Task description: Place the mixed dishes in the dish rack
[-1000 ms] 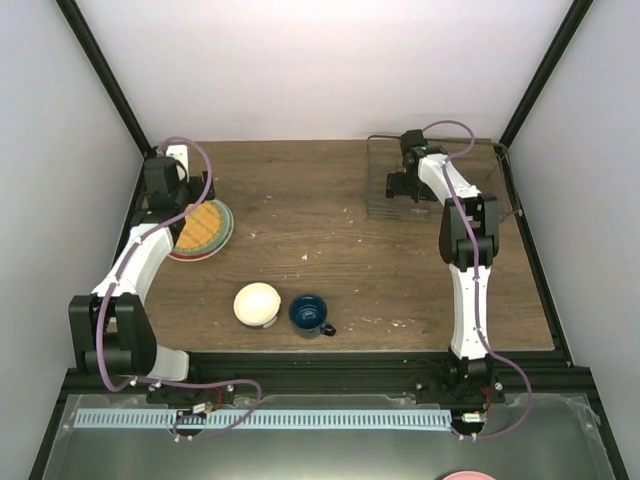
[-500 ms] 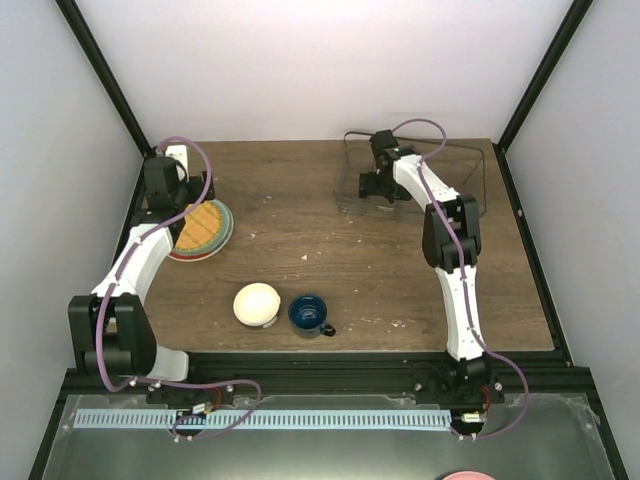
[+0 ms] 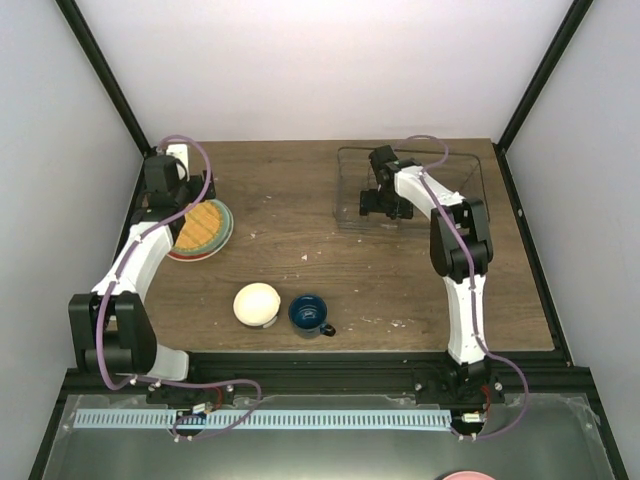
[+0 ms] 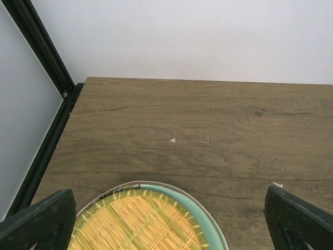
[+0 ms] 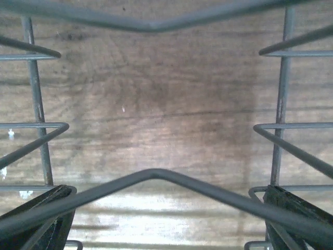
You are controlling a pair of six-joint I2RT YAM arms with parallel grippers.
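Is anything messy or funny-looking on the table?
Nothing is spilled or broken. The cream bowl stands upright beside the blue mug. A few tiny white flecks dot the wooden table.

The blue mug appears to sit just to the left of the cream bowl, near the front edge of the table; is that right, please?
Not quite. The top external view shows the blue mug just to the right of the cream bowl, not the left. The rest holds: both stand near the front edge of the table.
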